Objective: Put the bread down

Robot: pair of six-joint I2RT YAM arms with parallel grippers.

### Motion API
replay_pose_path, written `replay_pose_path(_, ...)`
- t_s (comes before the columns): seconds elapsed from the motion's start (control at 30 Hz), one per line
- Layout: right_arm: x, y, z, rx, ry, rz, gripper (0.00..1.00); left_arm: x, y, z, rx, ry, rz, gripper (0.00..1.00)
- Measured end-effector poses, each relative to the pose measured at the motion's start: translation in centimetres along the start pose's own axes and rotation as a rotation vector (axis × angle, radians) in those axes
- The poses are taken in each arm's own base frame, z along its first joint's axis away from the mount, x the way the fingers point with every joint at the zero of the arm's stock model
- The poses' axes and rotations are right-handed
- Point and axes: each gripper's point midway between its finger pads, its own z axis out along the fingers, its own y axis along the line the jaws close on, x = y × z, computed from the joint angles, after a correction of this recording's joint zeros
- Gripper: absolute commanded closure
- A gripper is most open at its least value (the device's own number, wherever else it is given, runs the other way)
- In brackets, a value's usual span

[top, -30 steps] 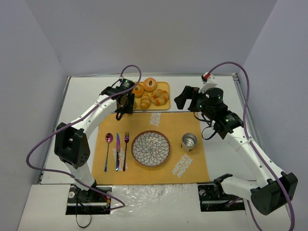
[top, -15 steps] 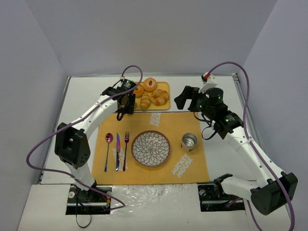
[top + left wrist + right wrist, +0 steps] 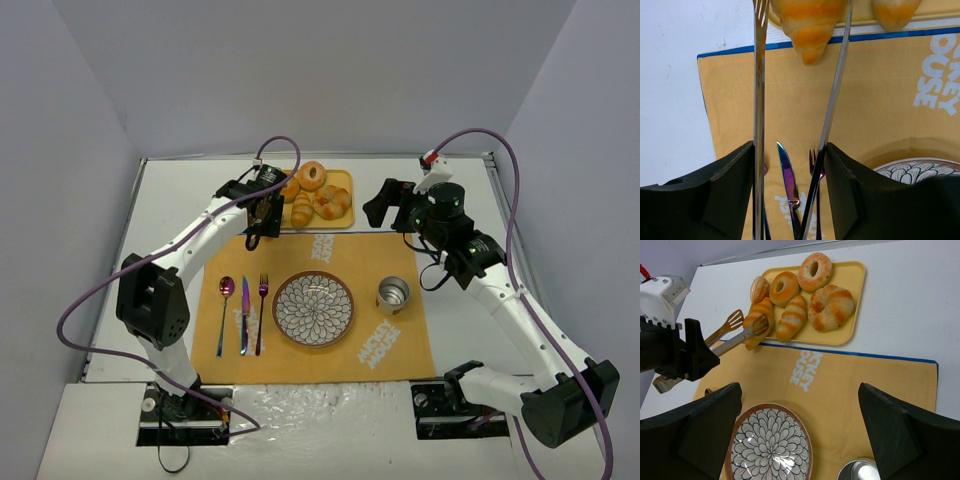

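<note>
Early stage: the left pincer (image 3: pixel 787 165) is pinching a pair of tongs (image 3: pixel 759 100), whose blades stand apart on either side of the bread (image 3: pixel 809 25), which lies just ahead of the pincer on the yellow tray (image 3: pixel 852 285). The bread is not gripped or lifted yet. Squeezing, lifting and carrying back, probably to the plate (image 3: pixel 920 170), remain. The right pincer (image 3: pixel 799 410) is spread wide, holding nothing

I see my left fingers (image 3: pixel 710 192) gripping tongs (image 3: pixel 758 110); the two arms flank a croissant's (image 3: pixel 810 30) tip; knife (image 3: pixel 787 175) and plate (image 3: pixel 912 170) lie on the orange mat (image 3: pixel 880 100).
</note>
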Motion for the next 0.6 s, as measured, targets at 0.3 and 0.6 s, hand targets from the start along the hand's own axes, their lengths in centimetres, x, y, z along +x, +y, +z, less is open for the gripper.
replay_pose_path(0.3,-0.01,-0.03,-0.02,0.001,0.000,0.000,0.00,0.49,-0.23,0.65,-0.014,0.025,0.016,0.51)
replay_pose_path(0.6,0.00,-0.03,-0.02,0.002,0.000,0.000,0.00,0.59,-0.24,0.68,-0.027,0.029,0.027,0.74)
